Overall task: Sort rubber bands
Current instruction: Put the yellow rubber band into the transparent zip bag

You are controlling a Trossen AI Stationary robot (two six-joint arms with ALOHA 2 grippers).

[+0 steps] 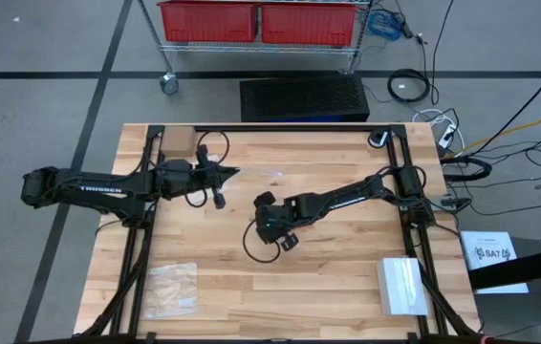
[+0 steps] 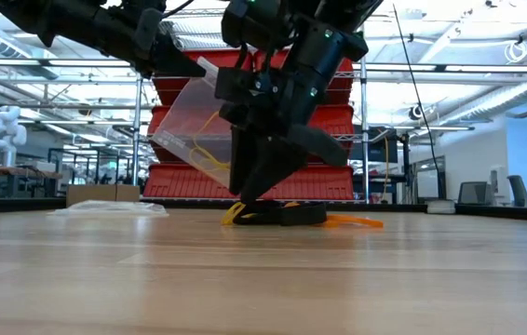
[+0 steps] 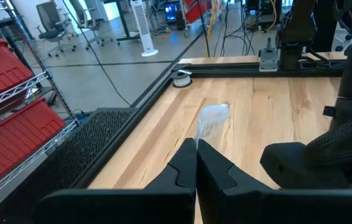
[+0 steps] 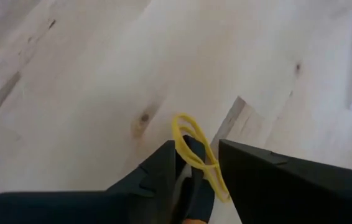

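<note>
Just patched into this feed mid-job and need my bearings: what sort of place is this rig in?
Most likely a robotics lab or workshop. A wire rack of red bins stands behind the wooden table, cables trail over grey carpet, and the low view shows office chairs in an open hall.

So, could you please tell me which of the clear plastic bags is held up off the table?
The clear bag pinched in the shut left gripper, hanging tilted above the table; the other bag lies flat near the table's front left corner.
</note>
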